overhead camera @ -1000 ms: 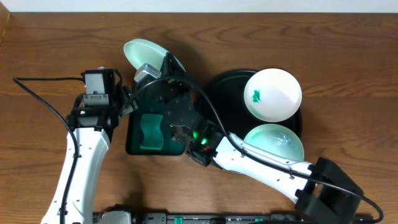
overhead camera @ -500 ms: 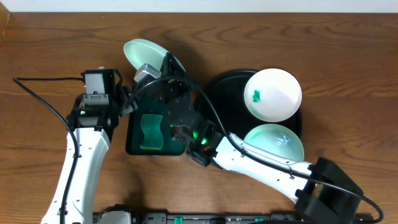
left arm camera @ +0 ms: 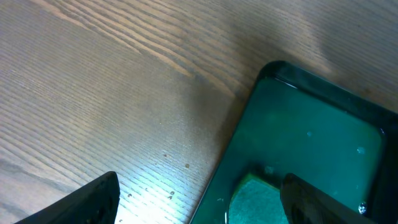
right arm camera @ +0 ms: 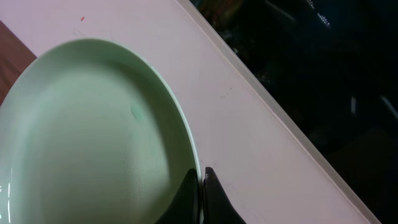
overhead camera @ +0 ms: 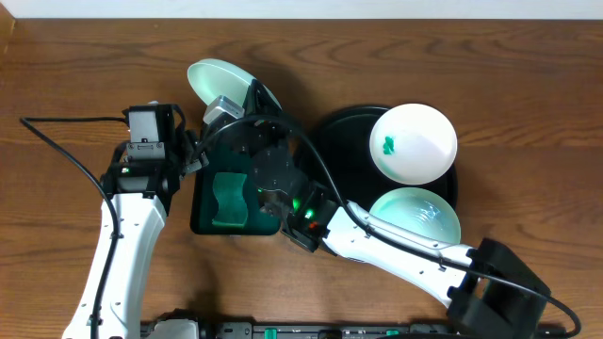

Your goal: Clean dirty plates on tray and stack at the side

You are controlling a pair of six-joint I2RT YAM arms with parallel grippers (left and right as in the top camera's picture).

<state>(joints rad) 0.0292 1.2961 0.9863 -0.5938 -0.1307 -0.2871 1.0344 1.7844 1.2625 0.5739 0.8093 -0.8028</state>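
Right tool (right arm camera: 200, 183) clenched on rim of mint plate (right arm camera: 93, 137); plate held tilted over table (overhead camera: 75, 75), just beyond far end of dark green tray (left arm camera: 311, 137). Left tool (left arm camera: 199, 190) released, fingers spread above that tray's corner; green sponge (left arm camera: 252, 199) lies inside. Black tray (overhead camera: 339, 141) carries white plate (overhead camera: 413, 143) with green smear, plus second mint plate (overhead camera: 415, 217).

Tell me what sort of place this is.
Likely a robotics lab bench, not a kitchen: two white robot arms stand at a brown wooden table, with round pale plates on a round glossy black tray.
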